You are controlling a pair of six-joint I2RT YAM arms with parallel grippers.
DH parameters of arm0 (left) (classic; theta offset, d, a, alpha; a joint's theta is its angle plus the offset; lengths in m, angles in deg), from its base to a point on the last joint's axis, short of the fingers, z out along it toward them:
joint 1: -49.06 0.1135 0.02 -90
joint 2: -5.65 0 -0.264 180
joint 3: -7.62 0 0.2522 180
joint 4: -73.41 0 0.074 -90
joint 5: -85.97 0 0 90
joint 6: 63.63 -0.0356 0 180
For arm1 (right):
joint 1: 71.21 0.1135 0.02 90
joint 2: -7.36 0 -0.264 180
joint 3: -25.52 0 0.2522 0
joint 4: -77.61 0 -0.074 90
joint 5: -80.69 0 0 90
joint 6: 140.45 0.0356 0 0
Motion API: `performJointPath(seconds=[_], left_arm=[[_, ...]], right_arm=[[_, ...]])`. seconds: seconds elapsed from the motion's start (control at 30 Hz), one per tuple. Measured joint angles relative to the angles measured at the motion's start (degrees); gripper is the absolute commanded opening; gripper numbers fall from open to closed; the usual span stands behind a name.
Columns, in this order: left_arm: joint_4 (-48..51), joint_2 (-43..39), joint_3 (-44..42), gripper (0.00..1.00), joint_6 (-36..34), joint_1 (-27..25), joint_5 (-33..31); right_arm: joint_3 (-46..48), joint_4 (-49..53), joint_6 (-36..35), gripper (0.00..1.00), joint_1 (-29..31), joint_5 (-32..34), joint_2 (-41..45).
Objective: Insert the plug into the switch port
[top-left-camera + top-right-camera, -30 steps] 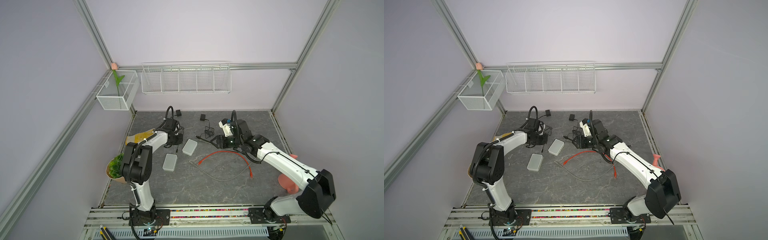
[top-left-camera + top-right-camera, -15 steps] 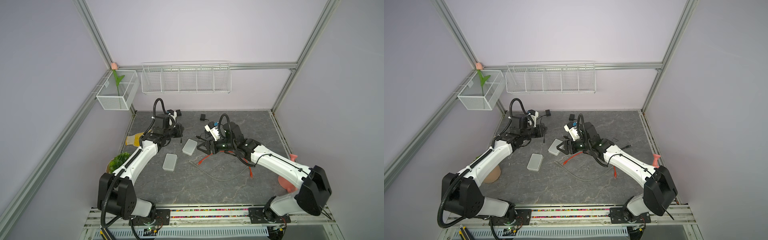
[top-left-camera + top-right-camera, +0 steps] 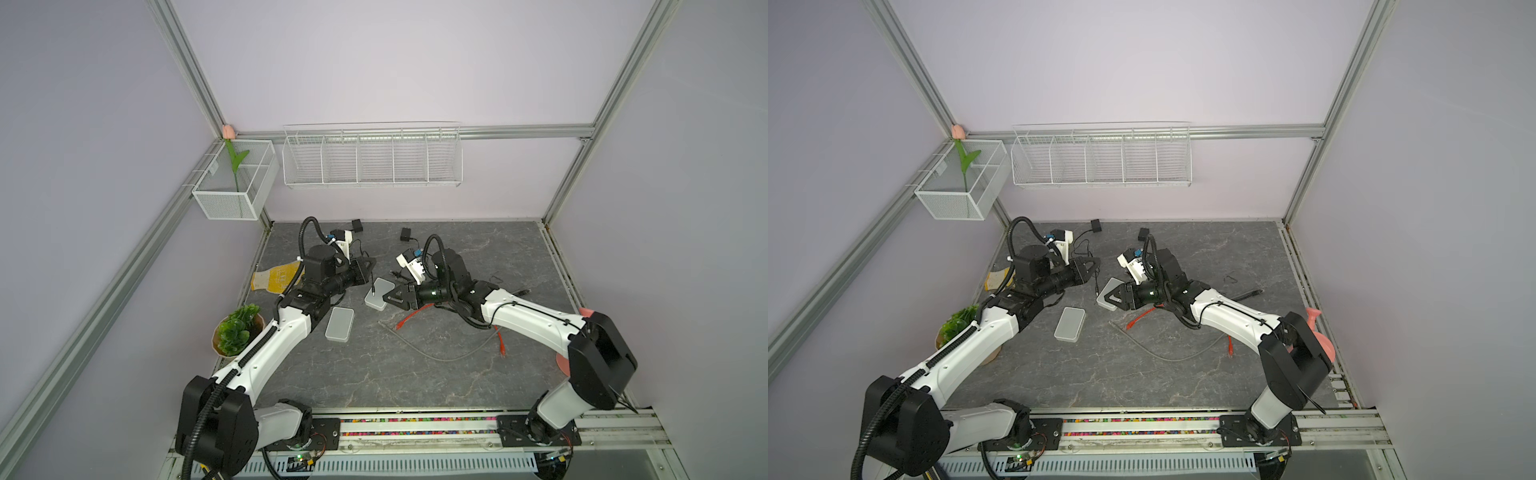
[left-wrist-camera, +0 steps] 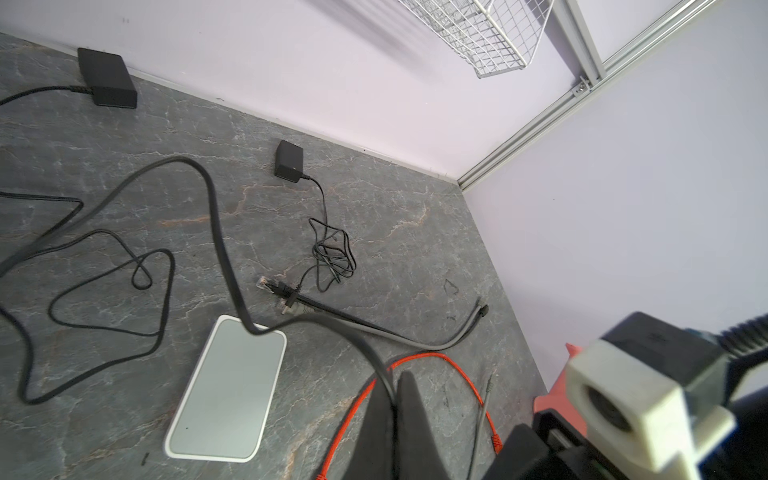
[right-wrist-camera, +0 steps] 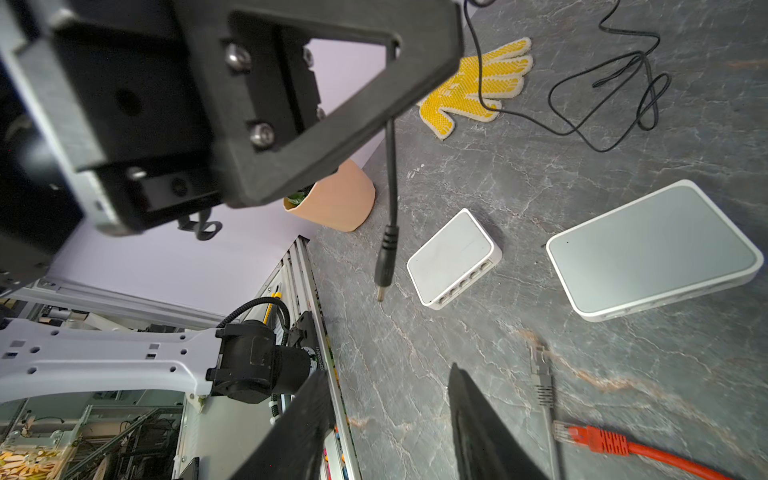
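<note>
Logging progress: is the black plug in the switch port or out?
Out. The plug dangles by its cable from the shut left gripper, its metal tip bare, apart from the small switch.

A robotics lab test cell: plain lilac wall panels in aluminium profile framing enclose a grey marble-pattern surface below a white wire basket. Opposite the basket, robot arms stand bolted to a mounting rail above a slotted cable duct.
</note>
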Motion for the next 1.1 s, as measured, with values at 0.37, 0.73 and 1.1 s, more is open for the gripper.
performJointPath(seconds=[0.37, 0.73, 1.1], left_arm=[[-1.31, -1.46, -2.21, 0.00, 1.31, -0.42, 0.02], [-2.21, -2.43, -2.64, 0.00, 1.49, -0.72, 0.15], [-2.40, -2.67, -2.82, 0.00, 1.49, -0.72, 0.44]], right_arm=[[-5.46, -0.87, 0.39, 0.50, 0.15, -0.17, -3.17], [-9.64, -0.39, 0.11, 0.44, 0.37, -1.16, -6.99], [-10.05, 0.39, -0.44, 0.15, 0.79, -2.05, -8.39]])
